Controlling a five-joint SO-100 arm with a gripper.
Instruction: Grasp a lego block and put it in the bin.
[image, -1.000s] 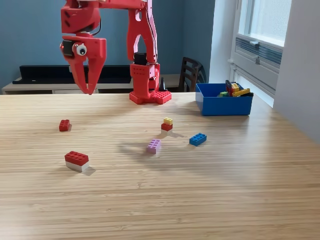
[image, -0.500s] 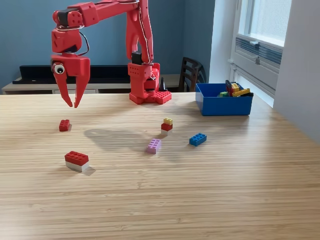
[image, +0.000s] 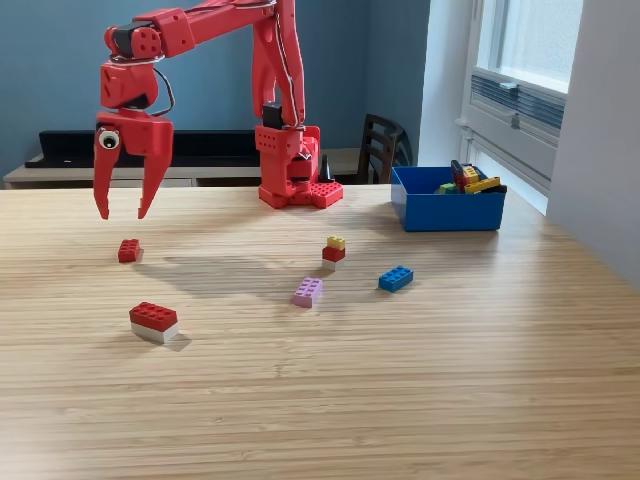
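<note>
Several lego blocks lie on the wooden table: a small red block (image: 128, 250) at the exterior view's left, a red-on-white block (image: 154, 322) nearer the front, a yellow-on-red block (image: 334, 249), a lilac block (image: 308, 291) and a blue block (image: 396, 278) in the middle. My red gripper (image: 121, 213) hangs open, fingers pointing down, just above the small red block, with nothing between its fingers. The blue bin (image: 446, 210) stands at the right with several blocks inside.
The arm's red base (image: 298, 170) stands at the table's far edge, centre. A dark chair (image: 380, 148) is behind the table. A white wall corner (image: 600, 150) and a window bound the right side.
The gripper has swung toward the exterior view's left and come down, from mid-height near the base to just above the small red block. Its fingers have spread wider. No block has moved.
</note>
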